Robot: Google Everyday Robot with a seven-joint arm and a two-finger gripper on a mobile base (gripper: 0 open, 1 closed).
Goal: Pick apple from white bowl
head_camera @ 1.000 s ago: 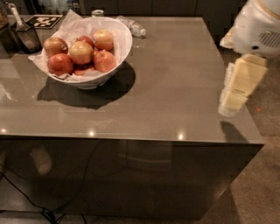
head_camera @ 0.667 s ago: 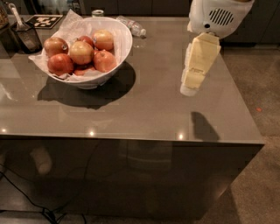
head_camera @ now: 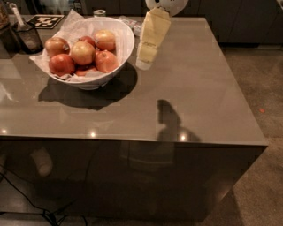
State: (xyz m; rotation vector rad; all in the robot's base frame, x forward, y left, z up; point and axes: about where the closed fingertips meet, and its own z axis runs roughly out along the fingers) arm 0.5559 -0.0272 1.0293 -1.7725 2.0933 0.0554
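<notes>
The white bowl [head_camera: 123,42] stands at the back left of the grey table, lined with crumpled white paper. It holds several apples. The apple [head_camera: 82,53], pale yellow-orange, lies in the middle of the pile, with redder apples [head_camera: 61,64] around it. My gripper [head_camera: 144,63] is a cream-coloured piece hanging down from the white arm head [head_camera: 170,4]. It hovers just right of the bowl's rim, above the table, and touches nothing. It is empty.
A dark holder with a utensil [head_camera: 26,37] and a black-and-white marker tag [head_camera: 46,21] sit at the back left. A small can [head_camera: 100,13] and crumpled plastic [head_camera: 131,24] lie behind the bowl. The table's front edge [head_camera: 132,142] drops to the floor.
My gripper has moved left across the table, from beyond the right edge to just beside the bowl's right rim. The bowl and apples have not moved.
</notes>
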